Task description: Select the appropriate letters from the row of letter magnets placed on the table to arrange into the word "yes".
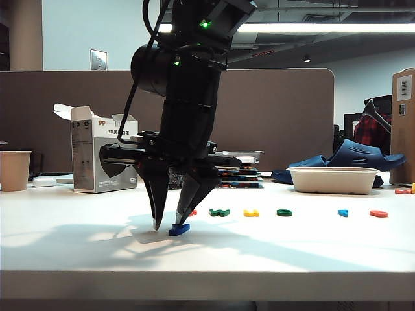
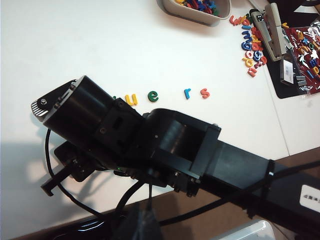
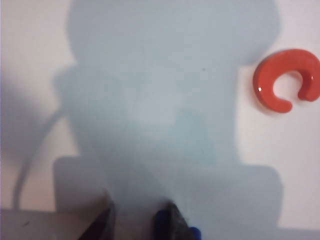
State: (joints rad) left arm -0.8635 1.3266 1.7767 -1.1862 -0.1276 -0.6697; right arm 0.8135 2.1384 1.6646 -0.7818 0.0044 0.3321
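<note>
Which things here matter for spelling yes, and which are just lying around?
For the job: dark blue letter beside the open right gripper; dark green letter; red-orange letter ending the row. Left gripper out of view.
Lying about: green W, yellow letter, light blue letter, bowl, box, cup.

an open-plan office, by the look of it: a brown cubicle partition (image 1: 272, 116) runs behind the white desk (image 1: 78, 240), long fluorescent ceiling lights (image 1: 324, 28) glow overhead, a paper cup (image 1: 14, 170) sits at the desk's end, and a stapler (image 2: 274, 25) lies nearby.
</note>
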